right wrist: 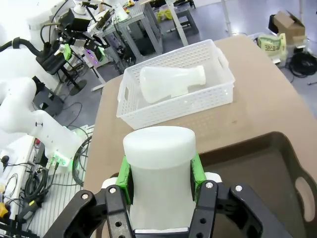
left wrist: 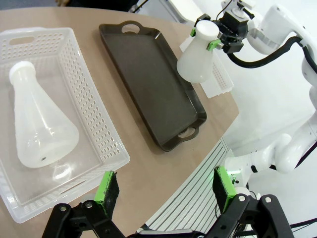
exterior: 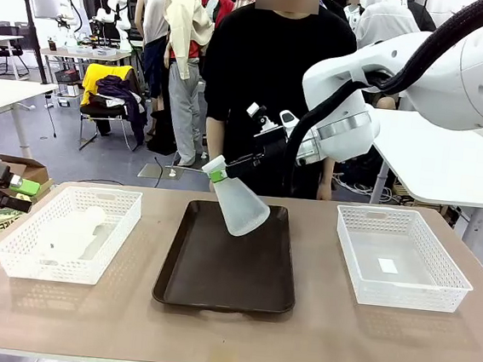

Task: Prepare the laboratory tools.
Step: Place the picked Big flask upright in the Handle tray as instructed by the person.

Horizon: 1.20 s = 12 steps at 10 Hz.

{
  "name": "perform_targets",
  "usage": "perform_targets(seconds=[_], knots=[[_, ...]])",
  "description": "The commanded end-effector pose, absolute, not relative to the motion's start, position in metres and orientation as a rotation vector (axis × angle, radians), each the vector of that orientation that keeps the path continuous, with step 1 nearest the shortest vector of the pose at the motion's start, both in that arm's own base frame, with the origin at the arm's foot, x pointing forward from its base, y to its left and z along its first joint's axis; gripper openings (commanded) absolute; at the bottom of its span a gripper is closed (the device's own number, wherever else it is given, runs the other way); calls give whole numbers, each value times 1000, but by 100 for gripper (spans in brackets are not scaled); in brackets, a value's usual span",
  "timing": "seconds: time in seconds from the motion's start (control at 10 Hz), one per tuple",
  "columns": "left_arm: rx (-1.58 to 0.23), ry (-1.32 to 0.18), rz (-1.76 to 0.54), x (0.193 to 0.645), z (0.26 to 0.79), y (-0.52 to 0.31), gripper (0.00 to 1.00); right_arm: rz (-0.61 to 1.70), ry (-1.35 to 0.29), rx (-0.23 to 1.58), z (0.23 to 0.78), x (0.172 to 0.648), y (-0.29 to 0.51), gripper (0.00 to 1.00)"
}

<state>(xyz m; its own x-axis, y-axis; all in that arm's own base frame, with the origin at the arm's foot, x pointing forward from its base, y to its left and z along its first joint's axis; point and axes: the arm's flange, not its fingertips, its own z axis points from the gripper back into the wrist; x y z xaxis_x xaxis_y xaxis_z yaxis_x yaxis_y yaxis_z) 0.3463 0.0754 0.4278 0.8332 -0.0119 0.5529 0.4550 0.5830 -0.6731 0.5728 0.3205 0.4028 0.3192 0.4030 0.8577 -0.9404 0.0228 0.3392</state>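
One frosted conical flask [exterior: 242, 207] hangs tilted above the dark brown tray [exterior: 214, 290], base down toward the tray. My right gripper [exterior: 218, 175] is shut on its neck. In the right wrist view the flask's neck [right wrist: 158, 148] sits between the green pads of the right gripper [right wrist: 160, 176]. A second flask [left wrist: 42, 124] lies on its side in the left white mesh basket [left wrist: 101, 124]. My left gripper [left wrist: 166, 191] hovers open to the left of that basket, with nothing between its fingers. That lying flask [right wrist: 171, 82] also shows in the right wrist view.
A second white mesh basket [exterior: 437, 281] stands at the table's right with a small white slip inside. A person in black stands at the far side behind the tray. Boxes sit off the table's left end.
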Motion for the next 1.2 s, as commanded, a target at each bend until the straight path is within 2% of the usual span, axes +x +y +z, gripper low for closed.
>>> perform_targets(seconds=[0.0,0.1,0.3,0.5,0.7,1.1], knots=[[-934,-560,-303,347,426,77,100,1157,-638,1082,403,573,321,0],[-934,-560,-303,347,426,77,100,1333,-551,1287,400,564,335,0],[-934,-560,-303,347,426,77,100,1406,-598,1442,373,576,332,0],[-934,-560,-303,347,426,77,100,1456,-604,1502,360,584,333,0],[-934,-560,-303,347,426,77,100,1468,-712,1581,349,601,326,0],[-934,-560,-303,347,426,77,100,1473,-1063,1592,327,629,313,0]])
